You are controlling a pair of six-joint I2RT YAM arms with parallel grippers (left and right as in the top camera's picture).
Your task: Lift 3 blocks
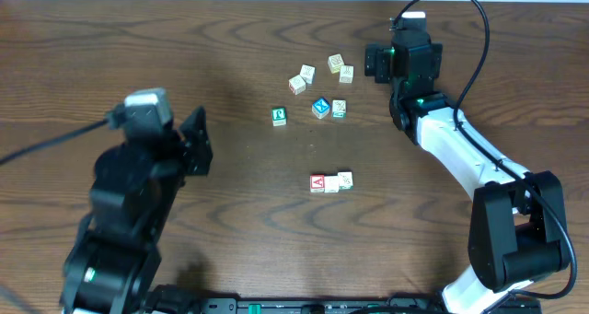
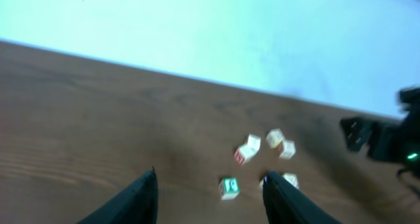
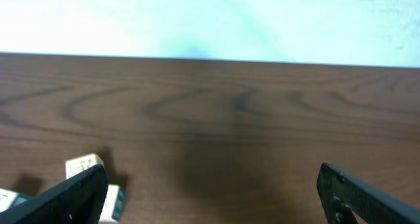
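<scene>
1. Left fingers (image 2: 134, 201): spread apart with nothing between them, above the table (image 1: 184, 38) on its left side.
2. Right fingers (image 3: 357, 194): spread wide and empty, well above the table at the far right, just beside a loose bunch of blocks.
3. Three blocks (image 1: 331, 181): on the table in a short touching row near the front middle, between the two arms and well apart from both sets of fingers.
4. Row order, from the left arm's side: red block (image 1: 317, 182) with a white letter, cream block (image 1: 331, 184), pale block with green marks (image 1: 345, 179).
5. Further back: green block (image 1: 279, 116) on its own, and a blue block (image 1: 320, 107) with a pale one touching it.
6. Behind those: four pale blocks (image 1: 336, 63) scattered close together, nearest the right fingers.
7. The row does not show in either wrist view.
</scene>
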